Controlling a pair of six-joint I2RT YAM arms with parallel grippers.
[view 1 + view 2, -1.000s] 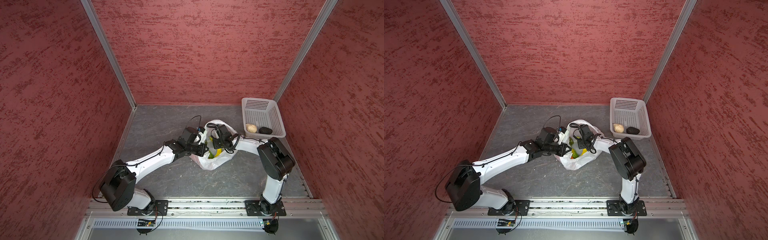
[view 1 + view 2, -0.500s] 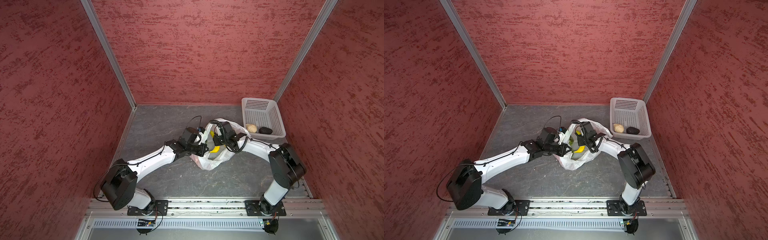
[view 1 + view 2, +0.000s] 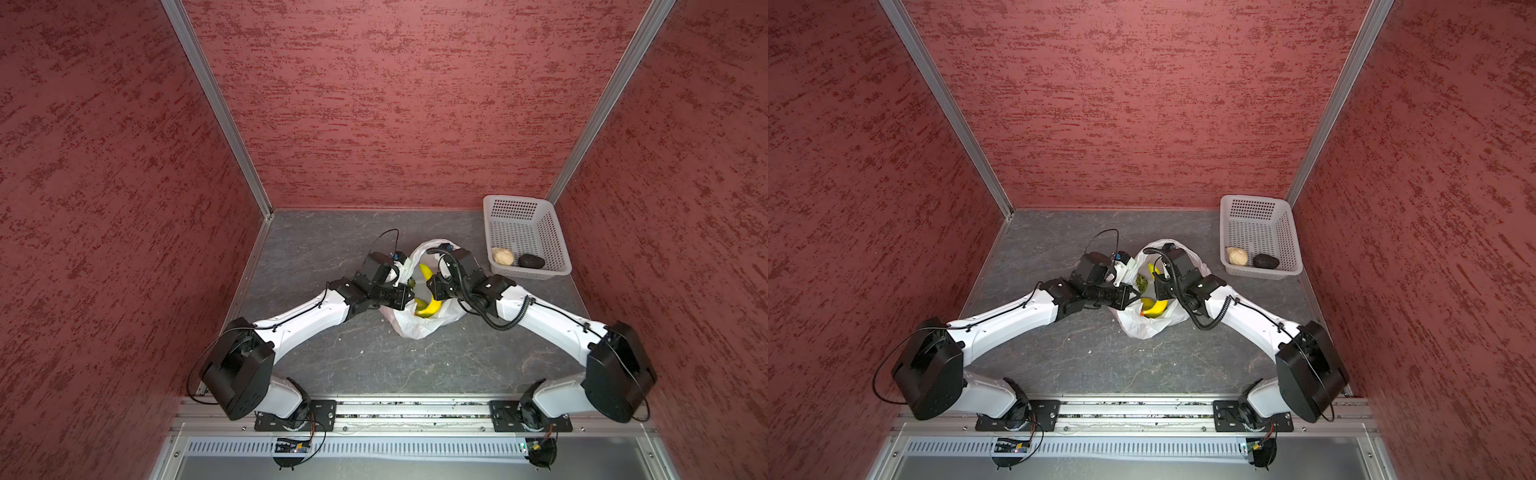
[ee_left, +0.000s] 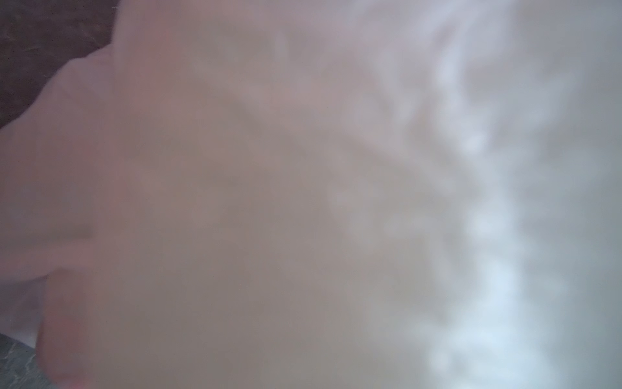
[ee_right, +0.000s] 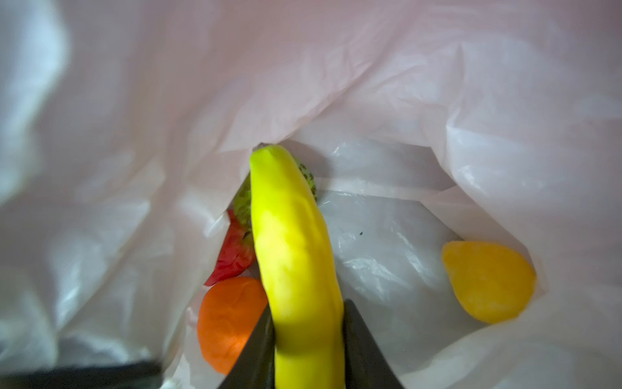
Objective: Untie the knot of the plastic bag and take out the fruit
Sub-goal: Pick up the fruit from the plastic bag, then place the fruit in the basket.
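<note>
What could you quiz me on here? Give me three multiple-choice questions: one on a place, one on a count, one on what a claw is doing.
1. Where does the basket stand?
A. far corner, robot's right
B. near corner, robot's left
C. in the middle

2. How many pieces of fruit lie in it?
A. one
B. two
C. four

3. What is the right gripper doing?
A. hanging open, empty
B. gripping the banana
C. gripping an orange

Answers:
1 A, both top views show it far back on that side.
2 B, a pale piece and a dark piece lie there.
3 B, in the right wrist view its fingers clamp the banana inside the bag.
</note>
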